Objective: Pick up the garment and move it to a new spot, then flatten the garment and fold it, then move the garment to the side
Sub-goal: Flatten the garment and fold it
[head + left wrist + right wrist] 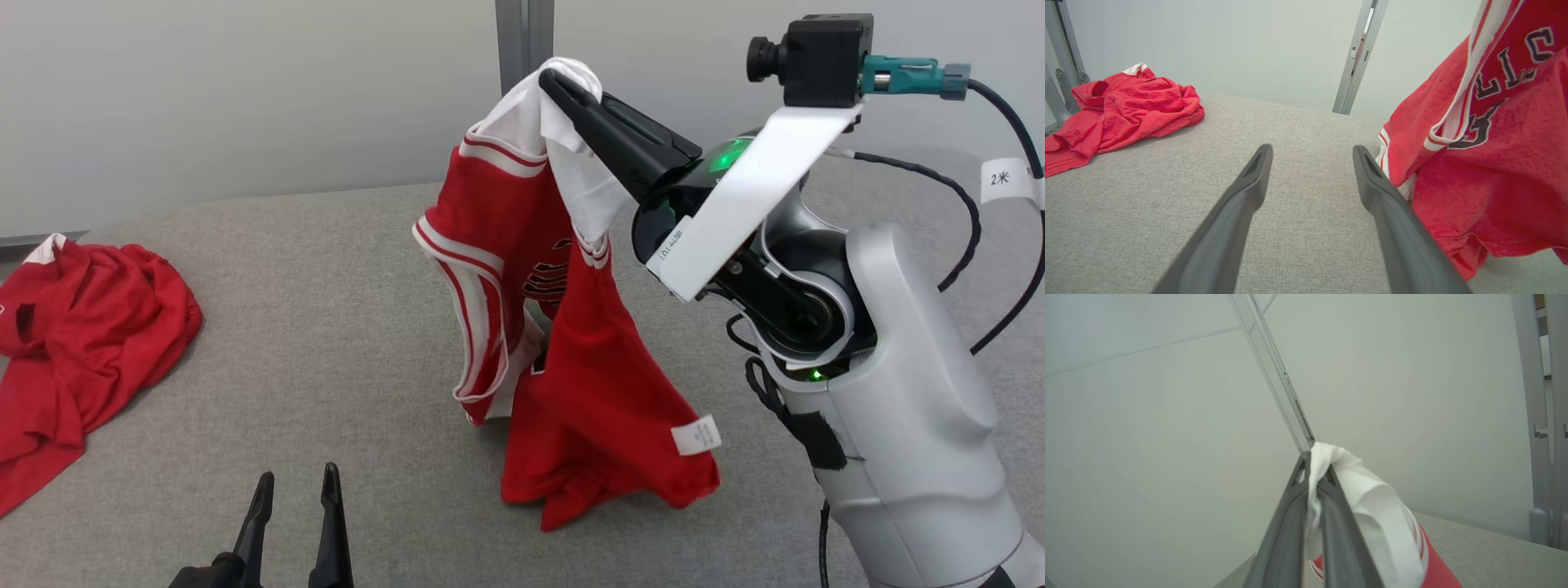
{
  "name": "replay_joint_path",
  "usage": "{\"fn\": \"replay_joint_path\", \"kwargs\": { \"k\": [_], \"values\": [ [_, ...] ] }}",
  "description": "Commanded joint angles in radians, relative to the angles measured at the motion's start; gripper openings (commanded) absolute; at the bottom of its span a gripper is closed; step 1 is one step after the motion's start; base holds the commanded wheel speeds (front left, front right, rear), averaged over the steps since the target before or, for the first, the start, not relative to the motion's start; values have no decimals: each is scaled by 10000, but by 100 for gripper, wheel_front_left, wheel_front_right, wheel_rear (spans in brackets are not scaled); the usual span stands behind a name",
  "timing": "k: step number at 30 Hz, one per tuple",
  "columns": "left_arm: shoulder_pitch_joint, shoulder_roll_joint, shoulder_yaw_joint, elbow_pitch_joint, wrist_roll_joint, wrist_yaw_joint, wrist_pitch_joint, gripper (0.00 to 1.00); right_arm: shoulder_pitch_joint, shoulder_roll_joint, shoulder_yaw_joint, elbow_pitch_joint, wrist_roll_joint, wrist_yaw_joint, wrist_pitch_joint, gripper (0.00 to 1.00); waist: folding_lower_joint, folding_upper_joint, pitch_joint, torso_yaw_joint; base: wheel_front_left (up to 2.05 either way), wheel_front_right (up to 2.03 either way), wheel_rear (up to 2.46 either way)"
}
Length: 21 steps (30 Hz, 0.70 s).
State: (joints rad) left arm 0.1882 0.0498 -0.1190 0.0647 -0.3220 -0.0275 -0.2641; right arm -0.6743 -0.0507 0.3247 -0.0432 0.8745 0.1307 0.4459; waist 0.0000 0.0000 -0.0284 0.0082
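The garment (571, 327) is a red jersey with white trim and dark lettering. It hangs in the air over the grey table (343, 310), its lower hem brushing the surface. My right gripper (549, 78) is shut on its white part at the top, and in the right wrist view the white cloth (1367, 506) is pinched between the gripper's (1312, 465) fingers. My left gripper (295, 488) stands open low at the front, left of the jersey. In the left wrist view it (1312, 151) holds nothing, with the jersey (1494, 155) hanging just to its right.
A second red garment (82, 343) lies crumpled at the table's left edge, also in the left wrist view (1126, 110). A grey metal post (524, 41) stands behind the table against a pale wall. My right arm's pale forearm (898, 408) fills the right side.
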Motion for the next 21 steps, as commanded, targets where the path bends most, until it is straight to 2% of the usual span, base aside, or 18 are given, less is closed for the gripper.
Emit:
{"fn": "replay_joint_path", "kwargs": {
  "k": [1, 5, 9, 15, 21],
  "values": [
    [85, 13, 9, -27, -68, 48, -5, 100, -135, 0, 70, -47, 445, 0, -108, 0, 0, 0, -51, -15, 0, 0, 0],
    [120, 13, 13, -41, -108, 91, -5, 100, -328, -5, 302, 297, 1313, 0, -496, 0, 0, 0, -111, -50, 0, 0, 0],
    [137, 13, 21, -58, -151, 127, -5, 100, -309, -13, -19, 1318, 1474, 0, -1174, 0, 0, 0, -123, -40, 0, 0, 0],
    [247, 13, 97, -76, -218, 166, -5, 100, 424, -11, -1139, 3429, 601, 0, -1847, 0, 0, 0, -88, -73, 0, 0, 0],
    [263, 13, 206, -81, -124, 80, -5, 100, 1273, -15, -2985, 5507, -607, 2, -2235, 0, 0, 0, 69, -304, 0, 0, 0]
  ]
}}
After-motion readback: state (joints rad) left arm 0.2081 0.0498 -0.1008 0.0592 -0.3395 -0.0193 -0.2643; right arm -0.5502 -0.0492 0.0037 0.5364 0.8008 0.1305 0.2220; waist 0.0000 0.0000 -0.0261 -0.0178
